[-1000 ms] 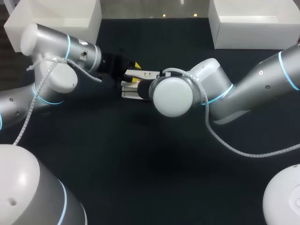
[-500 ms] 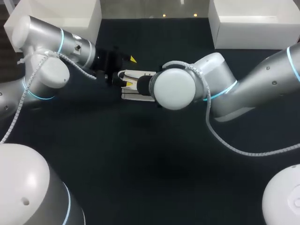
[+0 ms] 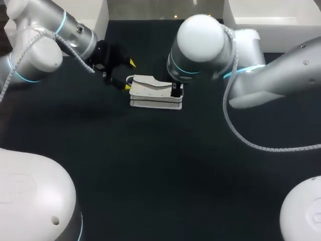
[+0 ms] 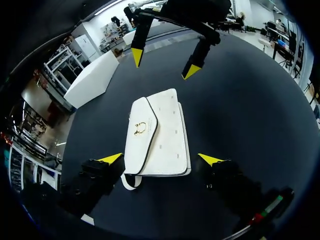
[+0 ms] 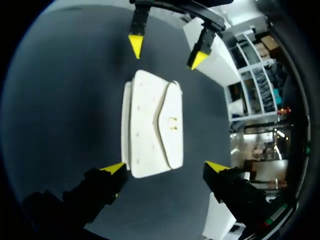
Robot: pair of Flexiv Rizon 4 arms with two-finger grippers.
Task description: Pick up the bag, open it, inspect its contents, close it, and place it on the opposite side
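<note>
Both of my grippers stood wide open over the white bag, which lay flat on the dark table with its flap shut. The left gripper was at one end and the right gripper at the other, neither gripping it. I judged the pick-up not yet made; next, one gripper needed to straddle the bag's edge and close.

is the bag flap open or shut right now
Shut. The white bag lies flat on the table, its flap folded down over the front with the gold clasp on it.
</note>
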